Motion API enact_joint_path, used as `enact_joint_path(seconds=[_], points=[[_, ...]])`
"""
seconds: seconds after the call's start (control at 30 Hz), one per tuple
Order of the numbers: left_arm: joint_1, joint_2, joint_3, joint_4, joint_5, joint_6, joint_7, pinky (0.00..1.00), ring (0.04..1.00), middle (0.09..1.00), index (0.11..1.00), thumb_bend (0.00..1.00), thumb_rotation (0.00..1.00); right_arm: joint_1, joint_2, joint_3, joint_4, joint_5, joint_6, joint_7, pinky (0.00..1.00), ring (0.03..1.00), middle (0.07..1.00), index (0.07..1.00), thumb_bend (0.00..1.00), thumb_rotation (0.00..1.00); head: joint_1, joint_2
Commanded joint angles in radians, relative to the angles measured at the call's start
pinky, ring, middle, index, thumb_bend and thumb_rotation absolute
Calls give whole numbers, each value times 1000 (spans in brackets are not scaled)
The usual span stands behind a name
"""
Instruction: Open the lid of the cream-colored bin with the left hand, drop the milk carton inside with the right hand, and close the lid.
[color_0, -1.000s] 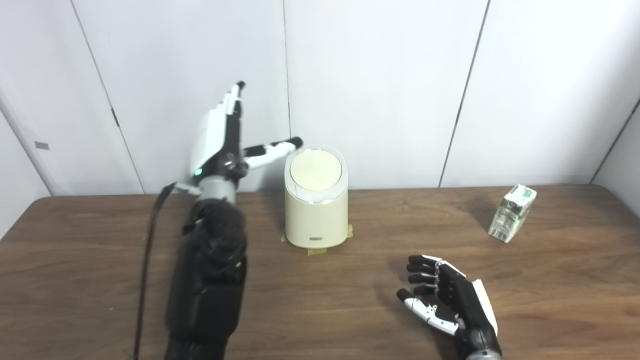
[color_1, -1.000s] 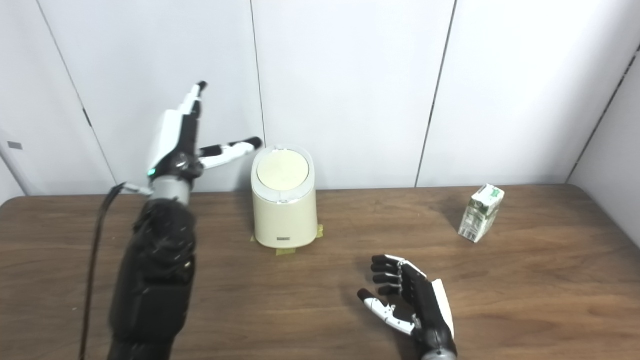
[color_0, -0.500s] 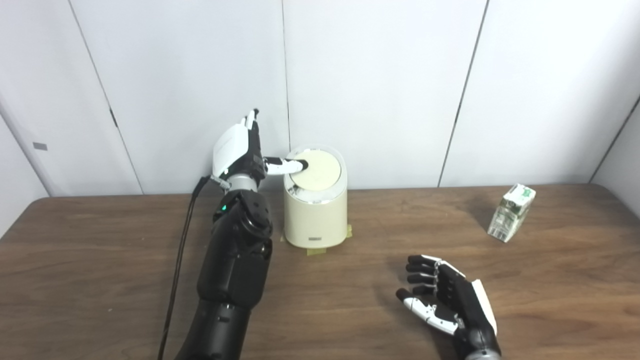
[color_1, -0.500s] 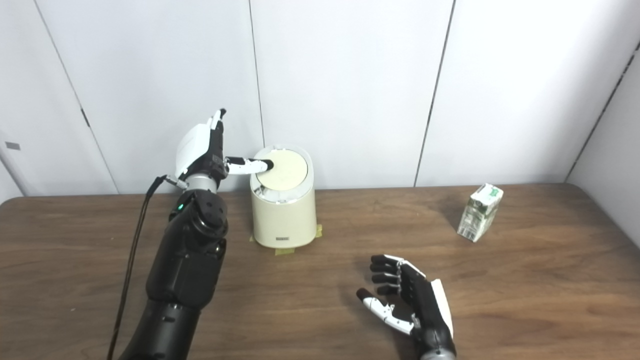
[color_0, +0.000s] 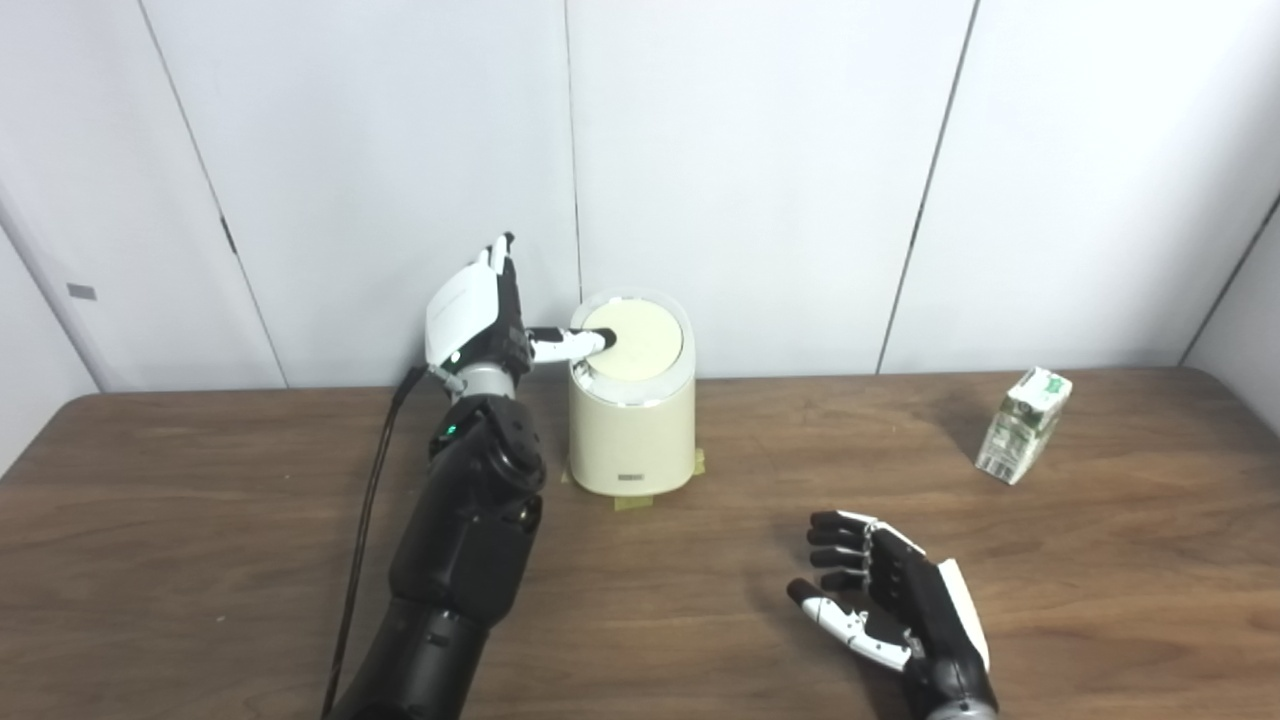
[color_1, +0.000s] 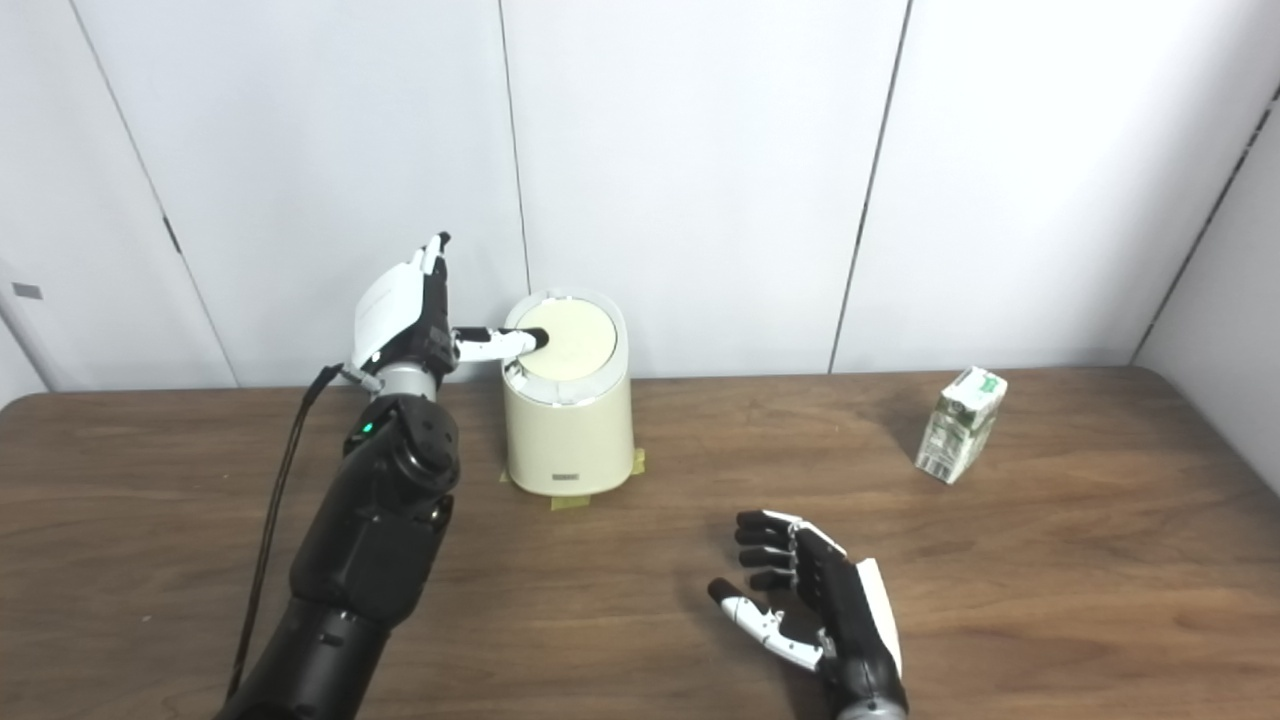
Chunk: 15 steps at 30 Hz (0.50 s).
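Left eye view shows the left hand (color_0: 478, 318) raised beside the cream-colored bin (color_0: 632, 420), its fingers pointing up and apart, grasping nothing, while its thumb (color_0: 572, 343) reaches sideways and rests its dark tip on the left part of the lid (color_0: 640, 340). The right hand (color_0: 893, 603) lies low over the wooden table (color_0: 200, 540) near the front edge, palm turned inward, fingers loosely curled and apart, also empty.

The bin is a rounded cream cylinder with a paler disc of a lid set in a whitish ring, a small label low on its front and bits of tape at its base. The lid is down, so nothing inside can be seen. The milk carton (color_0: 1024, 425) is small, white and green, and stands tilted at the far right of the table, well apart from both hands.

Compared with half a second ago, the left hand sits clearly lower and the thumb tip a little nearer the lid's left rim; carton, bin and right hand have hardly moved.
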Motion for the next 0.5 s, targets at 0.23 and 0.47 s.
enact_joint_path(seconds=[0.23, 0.47], points=[[-39, 36, -49, -9, -40, -6, 35, 1000, 1000, 1000, 1000, 956, 402, -14, 4, 19, -9, -11, -3, 14, 582, 659, 688, 673, 307, 0, -5, -4], [-50, 30, -77, -3, -62, -7, 49, 1000, 1000, 1000, 1000, 987, 421, -15, 3, 21, -11, -10, 4, 17, 593, 666, 692, 681, 302, 0, -6, -3]])
